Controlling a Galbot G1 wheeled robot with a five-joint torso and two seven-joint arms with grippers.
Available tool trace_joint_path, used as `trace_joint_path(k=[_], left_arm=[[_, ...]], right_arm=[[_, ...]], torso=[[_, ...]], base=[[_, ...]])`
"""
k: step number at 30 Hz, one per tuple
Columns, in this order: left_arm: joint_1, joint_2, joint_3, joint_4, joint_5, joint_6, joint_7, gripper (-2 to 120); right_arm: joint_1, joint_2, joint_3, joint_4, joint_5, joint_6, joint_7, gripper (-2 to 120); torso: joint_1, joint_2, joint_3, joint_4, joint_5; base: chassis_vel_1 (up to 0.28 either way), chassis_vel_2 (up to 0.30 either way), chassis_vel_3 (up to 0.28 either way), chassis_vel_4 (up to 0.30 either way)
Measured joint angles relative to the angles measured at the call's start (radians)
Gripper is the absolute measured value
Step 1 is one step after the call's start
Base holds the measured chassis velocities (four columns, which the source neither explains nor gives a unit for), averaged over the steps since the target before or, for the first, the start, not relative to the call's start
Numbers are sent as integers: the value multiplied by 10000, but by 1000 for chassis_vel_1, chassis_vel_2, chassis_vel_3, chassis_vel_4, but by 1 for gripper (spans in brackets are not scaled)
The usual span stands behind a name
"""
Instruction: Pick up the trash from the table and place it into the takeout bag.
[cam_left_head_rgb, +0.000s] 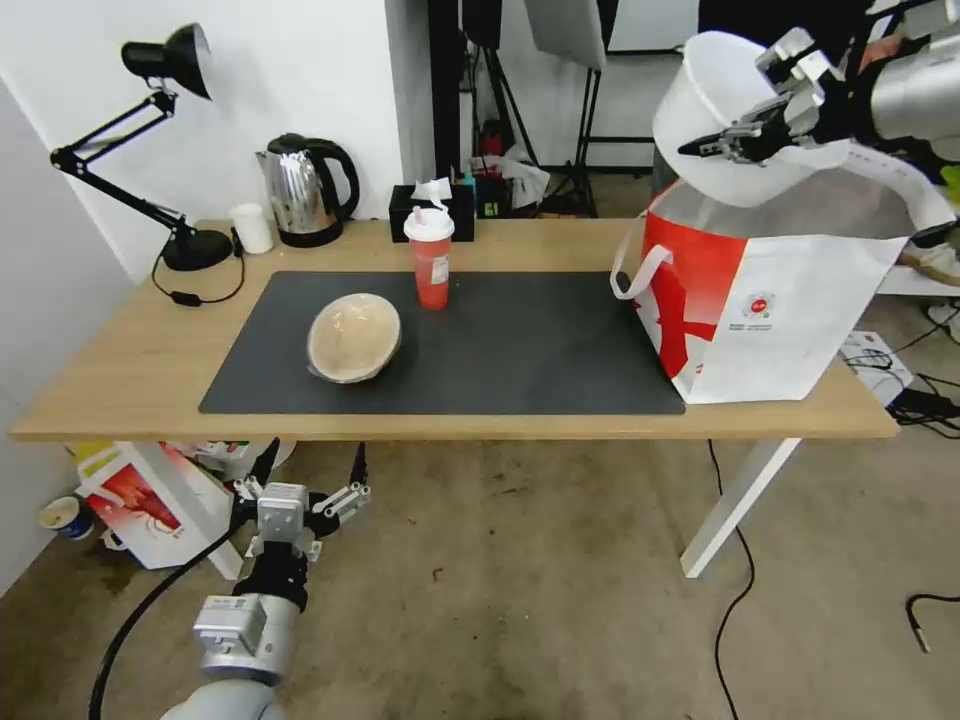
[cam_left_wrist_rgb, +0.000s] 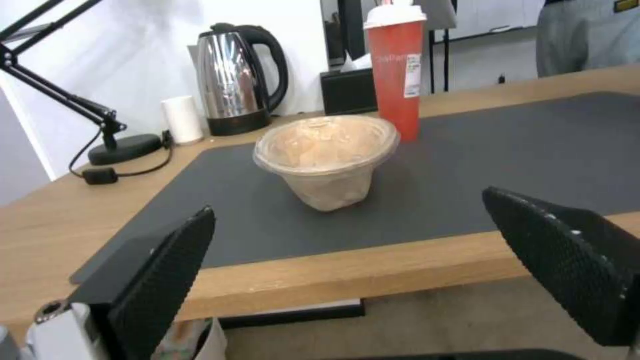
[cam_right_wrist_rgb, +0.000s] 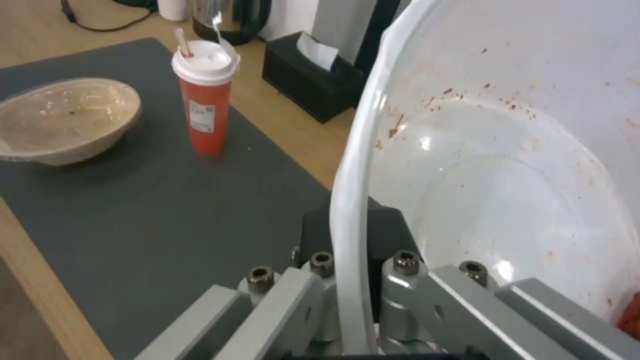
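At upper right of the head view, the wide white plastic bowl (cam_left_head_rgb: 712, 120) hangs tilted above the boxy white-and-red takeout bag (cam_left_head_rgb: 760, 300), its rim pinched by the right gripper (cam_left_head_rgb: 745, 135). Lower left, below the light-wood table (cam_left_head_rgb: 120, 370), the left gripper (cam_left_head_rgb: 300, 480) rests with fingers spread.

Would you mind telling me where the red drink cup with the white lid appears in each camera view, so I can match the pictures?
Head view: the red drink cup stands upright at the back edge of the grey mat, behind the beige bowl.
Left wrist view: the cup rises at top centre, behind the bowl.
Right wrist view: the cup stands upper left, beside the bowl.
Shared landmark: the black tissue box just behind the cup.
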Motion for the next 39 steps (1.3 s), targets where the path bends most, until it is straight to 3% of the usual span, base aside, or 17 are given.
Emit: trace_joint_path(k=[14,25,39], left_arm=[[0,0,0,0,0,0,0,100],[-1,0,0,0,0,0,0,100],[0,0,0,0,0,0,1,100]], right_arm=[[-1820,-476,1327,140,-303,8,-57,0],[-3310,-316,2565,-83,-548,10,-82,0],[-3736,-20,3009,-451,-663,14,-148,0]], torso=[[0,0,0,-1,0],[1,0,0,0,1],[0,0,0,0,-1]], base=[[0,0,0,0],[0,0,0,0],[0,0,0,0]])
